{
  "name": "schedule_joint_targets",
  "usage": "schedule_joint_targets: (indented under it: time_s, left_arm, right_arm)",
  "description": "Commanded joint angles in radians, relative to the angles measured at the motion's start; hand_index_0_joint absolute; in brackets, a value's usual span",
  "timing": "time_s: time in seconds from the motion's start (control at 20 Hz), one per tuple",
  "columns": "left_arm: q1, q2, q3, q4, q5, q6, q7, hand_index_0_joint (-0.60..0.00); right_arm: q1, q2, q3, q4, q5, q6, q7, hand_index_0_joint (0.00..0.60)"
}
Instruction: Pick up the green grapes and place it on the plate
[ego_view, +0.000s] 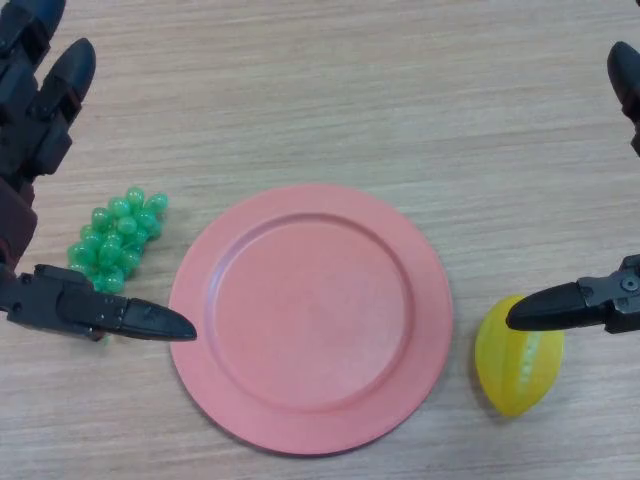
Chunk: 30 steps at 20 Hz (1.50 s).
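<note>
A bunch of green grapes lies on the wooden table, just left of a round pink plate that holds nothing. My left hand hovers at the left edge, its straight fingers above the grapes and its thumb stretched out below them, so the bunch sits in the wide gap without being gripped. At the right edge my right hand is also open, its thumb pointing left over a yellow fruit.
A yellow star-shaped fruit lies on the table right of the plate, partly under my right thumb. The wooden tabletop stretches across the far side.
</note>
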<state>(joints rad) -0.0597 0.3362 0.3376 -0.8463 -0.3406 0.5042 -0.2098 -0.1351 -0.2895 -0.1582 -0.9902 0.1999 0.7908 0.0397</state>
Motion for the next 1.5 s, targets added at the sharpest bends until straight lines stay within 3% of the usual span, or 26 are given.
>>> schedule_joint_targets:
  time_s: [0.05,0.35,0.65,0.8,1.0,1.1,1.3,1.5]
  left_arm:
    - [-0.026,0.035,0.065,-0.056,-0.005,-0.068,0.017,0.0]
    - [-0.019,0.032,0.073,-0.053,-0.022,-0.076,0.011,0.0]
    - [-0.05,0.077,0.121,0.114,0.042,-0.164,-0.003,0.0]
    - [-0.088,0.143,0.109,0.336,0.229,-0.319,-0.034,0.0]
    - [-0.134,0.229,0.079,0.603,0.51,-0.521,-0.087,0.0]
    - [-0.158,0.254,0.055,0.728,0.64,-0.632,-0.069,0.0]
    - [-0.195,0.275,-0.013,0.89,0.82,-0.734,-0.035,0.0]
    - [-0.248,0.275,-0.082,1.049,0.981,-0.783,0.041,0.0]
  right_arm:
    - [-0.023,-0.026,-0.063,-0.055,0.057,-0.132,-0.012,0.0]
    - [-0.026,-0.058,-0.046,-0.057,0.074,-0.131,-0.054,0.0]
    - [-0.038,-0.064,-0.037,-0.057,0.078,-0.119,-0.062,0.0]
    - [-0.059,-0.04,-0.038,-0.054,0.043,-0.095,-0.033,0.0]
    - [-0.065,-0.034,-0.045,-0.039,0.034,-0.099,-0.02,0.0]
    - [-0.066,-0.04,-0.052,-0.033,0.025,-0.106,-0.014,0.0]
    - [-0.047,-0.038,-0.075,-0.022,0.027,-0.135,-0.001,0.0]
    - [-0.021,-0.041,-0.104,-0.009,0.028,-0.17,0.009,0.0]
